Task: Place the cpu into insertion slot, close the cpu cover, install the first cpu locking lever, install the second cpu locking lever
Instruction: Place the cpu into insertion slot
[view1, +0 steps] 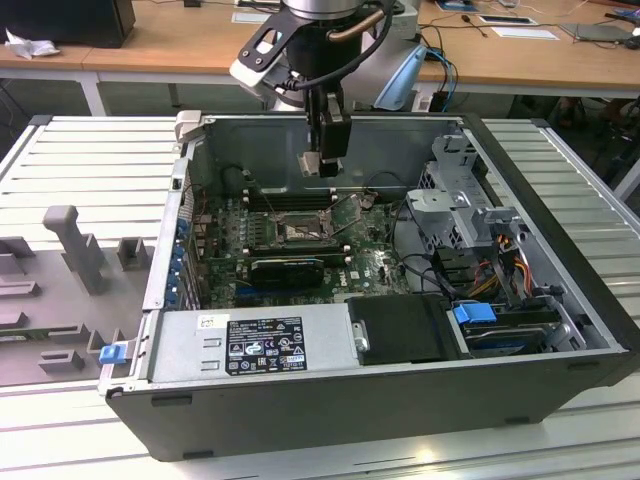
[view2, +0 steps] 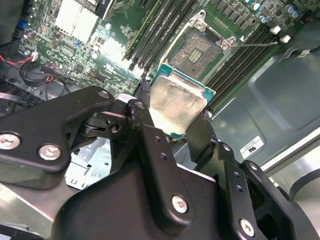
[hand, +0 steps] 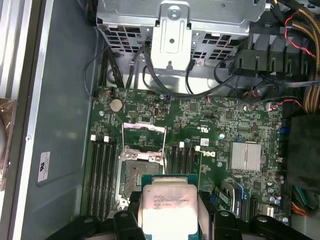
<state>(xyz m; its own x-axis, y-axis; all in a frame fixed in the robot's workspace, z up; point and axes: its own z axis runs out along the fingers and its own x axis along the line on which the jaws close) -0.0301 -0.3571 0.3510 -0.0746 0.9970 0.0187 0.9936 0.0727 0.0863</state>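
Observation:
My gripper (view1: 322, 163) hangs inside the open computer case, shut on the cpu (view1: 311, 160), a small flat pale square chip. In both wrist views the cpu (view2: 177, 105) (hand: 167, 205) sits between two black fingers (view2: 143, 112). Below it lies the insertion slot (view1: 300, 232) (view2: 196, 50) (hand: 140, 177), a square socket with a brownish contact field on the green board, with nothing in it. The cpu cover (hand: 144, 136), a thin metal frame, stands swung open beside the socket. A thin wire locking lever (view2: 252, 44) sticks out from the socket's corner.
Long black memory slots (hand: 102, 175) flank the socket. A drive cage (view1: 460, 205), loose cables (view1: 500, 265) and a silver power supply (view1: 250, 345) fill the case. A silver heatsink (hand: 246, 156) sits on the board. Grey fixtures (view1: 70, 245) stand on the table at the exterior view's left.

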